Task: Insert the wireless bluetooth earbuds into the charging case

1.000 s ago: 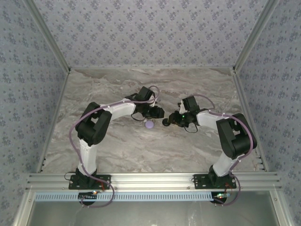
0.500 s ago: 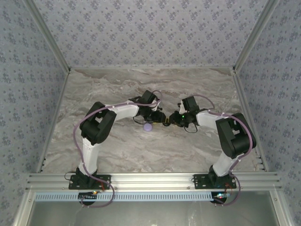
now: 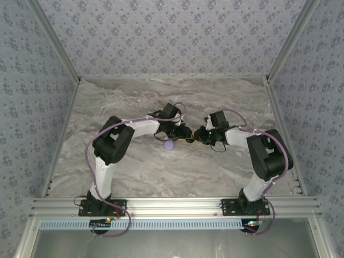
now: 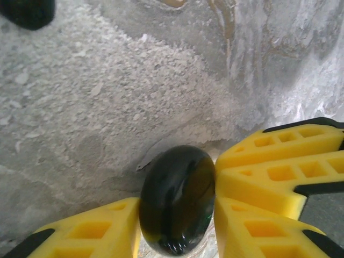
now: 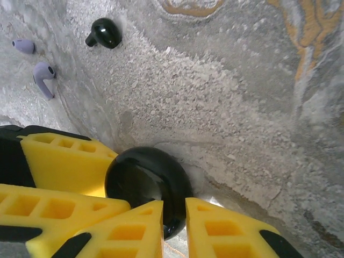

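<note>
Pinching one black disc (image 4: pixel 177 199), left fingers (image 4: pixel 97 230) span it, right fingers (image 5: pixel 228 230) nip its rim.

A tiny black earbud (image 5: pixel 102 33) lies on the marble (image 5: pixel 242 80), and the round lavender charging case (image 3: pixel 169 144) sits mid-table.

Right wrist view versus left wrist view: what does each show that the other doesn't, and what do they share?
Right wrist view, not the left: a black earbud and two lavender earbuds lying apart on the marble table. Left wrist view, not the right: a dark blurred shape cut off at its upper left corner, too cropped to identify. Shared: a black round disc pressed between yellow fingers.
</note>
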{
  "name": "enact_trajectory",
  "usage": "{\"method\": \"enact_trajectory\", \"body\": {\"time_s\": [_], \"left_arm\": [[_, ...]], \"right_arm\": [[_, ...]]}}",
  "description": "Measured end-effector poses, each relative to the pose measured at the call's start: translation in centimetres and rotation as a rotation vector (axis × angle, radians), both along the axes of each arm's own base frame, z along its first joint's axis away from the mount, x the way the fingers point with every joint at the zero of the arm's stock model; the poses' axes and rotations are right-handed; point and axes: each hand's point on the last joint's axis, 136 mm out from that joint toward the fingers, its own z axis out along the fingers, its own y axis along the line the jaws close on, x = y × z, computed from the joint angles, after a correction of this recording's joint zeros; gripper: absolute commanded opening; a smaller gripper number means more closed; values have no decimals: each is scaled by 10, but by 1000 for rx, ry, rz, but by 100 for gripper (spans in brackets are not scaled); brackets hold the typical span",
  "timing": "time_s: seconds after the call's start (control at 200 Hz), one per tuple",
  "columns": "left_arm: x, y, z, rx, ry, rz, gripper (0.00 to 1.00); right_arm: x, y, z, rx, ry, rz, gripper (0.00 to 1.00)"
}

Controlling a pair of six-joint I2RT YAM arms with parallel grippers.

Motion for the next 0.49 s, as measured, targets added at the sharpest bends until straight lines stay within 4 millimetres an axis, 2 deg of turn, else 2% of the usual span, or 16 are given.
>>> {"method": "enact_trajectory", "body": {"time_s": [0.165,0.28,0.495], "left_arm": [[-1,-4,1,-33,12,10,36],[0,-6,2,-51,16,20,31],[1,-6,2,-52,18,30,25]], "right_arm": [[-3,-1,-4,-2,12,-6,17],[-9,-4,-12,-11,38,-8,18],[-9,-5,-12,-11,39,-10,19]]}}
